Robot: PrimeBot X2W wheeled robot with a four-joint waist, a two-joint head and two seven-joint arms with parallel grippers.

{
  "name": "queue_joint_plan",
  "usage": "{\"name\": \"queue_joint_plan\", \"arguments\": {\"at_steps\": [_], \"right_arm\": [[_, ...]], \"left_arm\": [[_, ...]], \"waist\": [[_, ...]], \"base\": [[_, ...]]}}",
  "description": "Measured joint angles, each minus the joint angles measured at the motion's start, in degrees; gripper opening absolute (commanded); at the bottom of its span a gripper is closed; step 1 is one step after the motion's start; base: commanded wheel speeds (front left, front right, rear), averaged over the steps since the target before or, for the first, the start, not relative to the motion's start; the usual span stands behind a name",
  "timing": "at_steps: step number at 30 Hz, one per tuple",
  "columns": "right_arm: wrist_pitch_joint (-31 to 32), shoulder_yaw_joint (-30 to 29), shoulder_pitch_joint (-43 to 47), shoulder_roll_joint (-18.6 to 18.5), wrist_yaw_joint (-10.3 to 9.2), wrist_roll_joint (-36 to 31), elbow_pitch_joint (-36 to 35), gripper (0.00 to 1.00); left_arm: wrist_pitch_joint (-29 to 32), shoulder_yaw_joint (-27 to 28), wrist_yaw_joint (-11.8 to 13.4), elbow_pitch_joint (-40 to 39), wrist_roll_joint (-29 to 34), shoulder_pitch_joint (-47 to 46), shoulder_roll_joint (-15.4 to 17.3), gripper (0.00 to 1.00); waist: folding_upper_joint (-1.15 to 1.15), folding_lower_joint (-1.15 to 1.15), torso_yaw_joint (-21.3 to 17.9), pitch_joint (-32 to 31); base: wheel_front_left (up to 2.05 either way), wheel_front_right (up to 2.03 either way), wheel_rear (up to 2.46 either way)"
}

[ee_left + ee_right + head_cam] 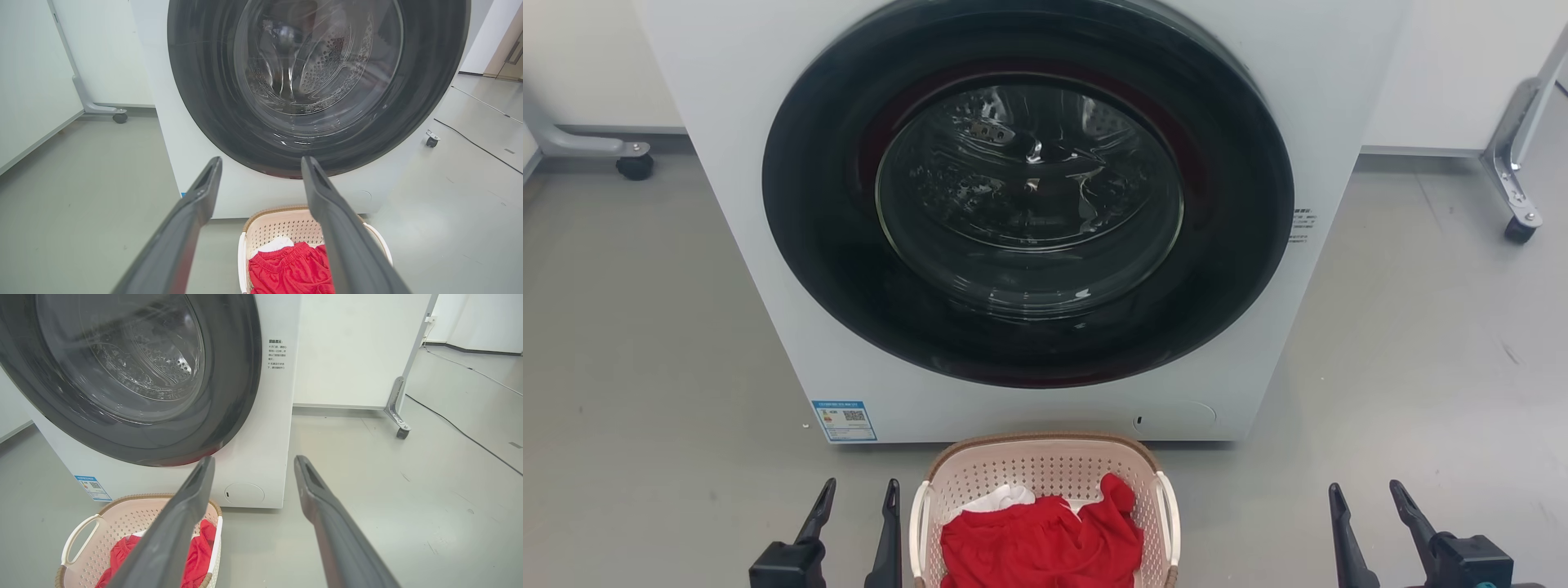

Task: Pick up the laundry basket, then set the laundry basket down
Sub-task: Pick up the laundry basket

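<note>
Down on the grey floor [645,327], just before the washing machine [1029,220]: laundry basket [1045,469], upright, holding red cloth [1041,543] and white cloth [1001,496]. Close beside its left handle [919,531], left gripper [862,483]; well apart on the other side, right gripper [1364,486]. Both with fingers spread, grasping nothing.

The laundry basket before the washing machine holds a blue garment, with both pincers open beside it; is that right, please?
Not quite: the garment is red, not blue, as the head view shows. The laundry basket does stand before the washing machine, left pincer and right pincer open beside it.
</note>
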Motion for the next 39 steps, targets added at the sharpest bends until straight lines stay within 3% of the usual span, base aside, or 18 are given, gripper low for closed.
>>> {"name": "queue_joint_plan", "arguments": {"at_steps": [18,39], "right_arm": [[0.0,0.0,-3.1,0.1,0.01,0.0,-1.1,1.0],[0.2,0.0,-15.0,1.4,0.01,-0.8,-1.2,1.0]], "left_arm": [[0.0,0.3,-0.1,-0.6,0.7,-3.0,-0.3,1.0],[0.0,1.1,-1.9,3.6,1.1,-15.9,-1.1,1.0]], "waist": [[0.01,0.0,-0.4,7.0],[0.01,0.01,-1.0,24.4]], "base": [[0.0,0.0,0.0],[0.0,0.0,0.0]]}}
